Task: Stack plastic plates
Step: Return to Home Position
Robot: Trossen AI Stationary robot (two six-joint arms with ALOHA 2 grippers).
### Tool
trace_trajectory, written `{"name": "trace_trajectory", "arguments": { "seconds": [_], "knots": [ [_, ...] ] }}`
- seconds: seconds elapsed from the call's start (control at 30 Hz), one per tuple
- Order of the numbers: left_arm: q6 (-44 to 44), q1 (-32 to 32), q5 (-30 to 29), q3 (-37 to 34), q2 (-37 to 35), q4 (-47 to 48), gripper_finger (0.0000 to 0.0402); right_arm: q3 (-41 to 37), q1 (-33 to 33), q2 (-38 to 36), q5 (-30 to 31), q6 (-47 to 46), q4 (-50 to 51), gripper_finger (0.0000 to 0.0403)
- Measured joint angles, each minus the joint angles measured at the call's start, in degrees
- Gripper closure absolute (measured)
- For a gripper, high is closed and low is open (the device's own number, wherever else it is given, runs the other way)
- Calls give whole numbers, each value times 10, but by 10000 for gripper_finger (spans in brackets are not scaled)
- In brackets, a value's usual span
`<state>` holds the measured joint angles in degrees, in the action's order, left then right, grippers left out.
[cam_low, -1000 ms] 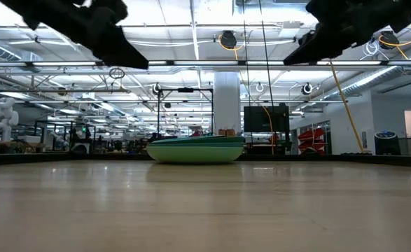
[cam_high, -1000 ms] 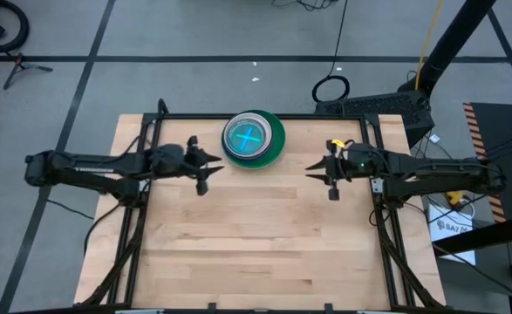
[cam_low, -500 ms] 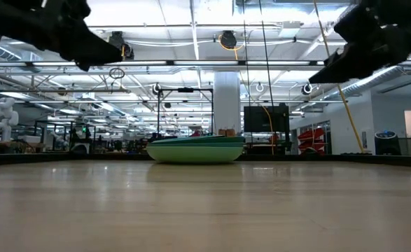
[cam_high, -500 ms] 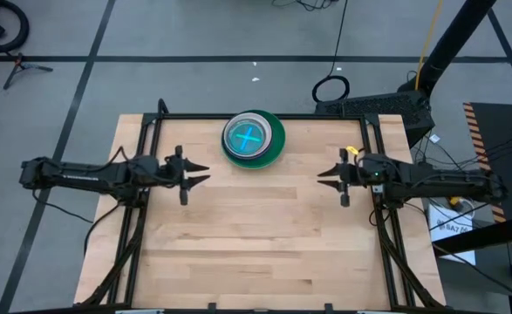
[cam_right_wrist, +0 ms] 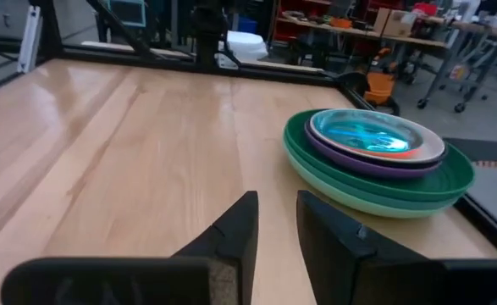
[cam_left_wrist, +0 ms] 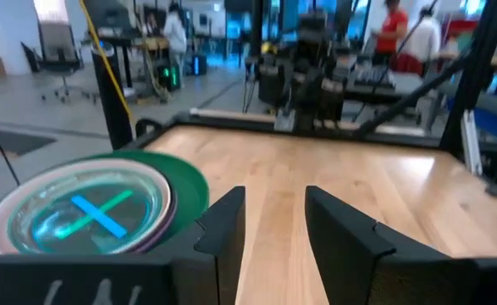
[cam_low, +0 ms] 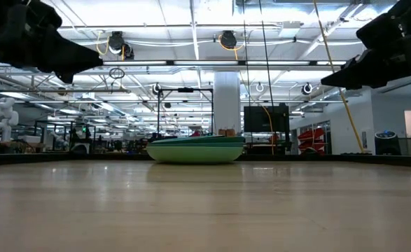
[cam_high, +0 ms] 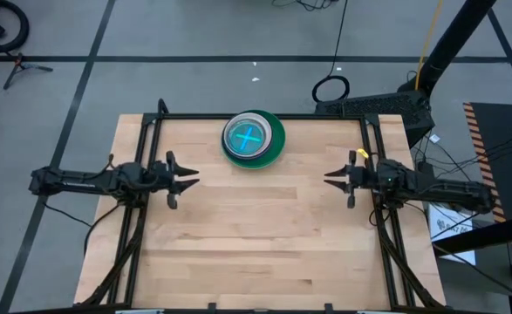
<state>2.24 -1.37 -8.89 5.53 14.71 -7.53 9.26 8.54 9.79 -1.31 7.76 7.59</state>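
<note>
The plastic plates sit in one stack (cam_high: 254, 139) at the middle of the table's far edge. Large green and teal plates are at the bottom, a purple one is above them, and small pale ones are on top, the uppermost bluish with a bright cross-shaped glint. The stack (cam_right_wrist: 375, 157) rests flat on the wood and also shows in the left wrist view (cam_left_wrist: 87, 212) and the low view (cam_low: 194, 149). My left gripper (cam_high: 193, 179) hovers near the table's left side, open by a narrow gap and empty. My right gripper (cam_high: 329, 177) hovers near the right side, likewise open and empty.
Black frame rails (cam_high: 146, 139) run along the table's left, right and far edges. Bare wood (cam_high: 256, 235) stretches between the grippers and toward the near edge. People and equipment stand in the room beyond the table (cam_left_wrist: 392, 34).
Both arms have drawn back from the plate stack. The left gripper moved toward the table's left edge and slightly nearer, and the right gripper toward the right edge and slightly nearer. The stack has stayed where it was.
</note>
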Motion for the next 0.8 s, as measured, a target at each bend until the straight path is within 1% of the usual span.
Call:
{"name": "trace_trajectory", "arguments": {
  "seconds": [0.17,0.3,0.47,0.57,0.7,0.77,0.8],
  "knots": [
    [-2,0,-1,-21,-58,-1,270,0,0,-53,26,20,54,326],
    [5,0,0,-31,-82,12,270,0,0,-97,25,28,85,326],
    [16,0,35,-31,-88,10,270,-1,0,-96,10,34,81,326],
    [1,0,44,-31,-88,-1,270,-17,0,-97,9,34,52,326],
    [-18,0,44,-31,-88,7,270,-64,0,-96,-9,14,-57,326],
    [-17,0,44,-31,-88,11,270,-81,0,-82,-28,10,-94,326],
    [-16,0,44,-31,-88,14,270,-81,0,-81,-31,13,-96,326]
  ]
}}
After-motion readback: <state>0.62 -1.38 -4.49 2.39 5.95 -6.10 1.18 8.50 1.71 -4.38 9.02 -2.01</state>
